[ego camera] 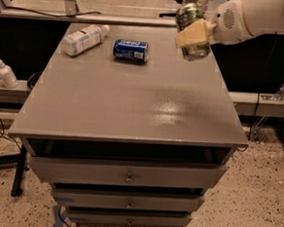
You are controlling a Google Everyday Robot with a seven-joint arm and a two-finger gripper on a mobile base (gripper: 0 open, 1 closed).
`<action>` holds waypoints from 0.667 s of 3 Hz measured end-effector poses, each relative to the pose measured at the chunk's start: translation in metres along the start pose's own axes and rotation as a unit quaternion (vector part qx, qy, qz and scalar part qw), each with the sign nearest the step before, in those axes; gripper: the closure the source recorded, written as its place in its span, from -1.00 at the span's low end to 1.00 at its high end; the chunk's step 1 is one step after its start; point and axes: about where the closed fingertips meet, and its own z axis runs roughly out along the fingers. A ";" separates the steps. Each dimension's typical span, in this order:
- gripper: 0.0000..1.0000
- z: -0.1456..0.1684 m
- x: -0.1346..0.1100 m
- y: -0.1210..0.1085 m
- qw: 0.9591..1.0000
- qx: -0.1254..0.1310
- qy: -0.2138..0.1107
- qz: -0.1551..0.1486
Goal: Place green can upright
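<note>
The green can (pixel 192 20) hangs in the air above the far right part of the grey cabinet top (pixel 133 100), tilted, with its silver bottom rim pointing down toward me. My gripper (pixel 192 35) is shut on the green can, one tan finger pad (pixel 190 36) lying across its front. The white arm runs off to the upper right.
A dark-blue can (pixel 130 50) lies on its side at the far middle of the top. A white-labelled plastic bottle (pixel 84 39) lies at the far left. A soap dispenser (pixel 4 71) stands on a ledge to the left. Drawers (pixel 128 175) sit below the front edge.
</note>
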 end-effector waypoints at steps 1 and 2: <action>1.00 -0.016 -0.025 0.013 0.998 0.039 0.018 -0.036; 1.00 -0.016 -0.027 0.015 0.996 0.040 0.020 -0.078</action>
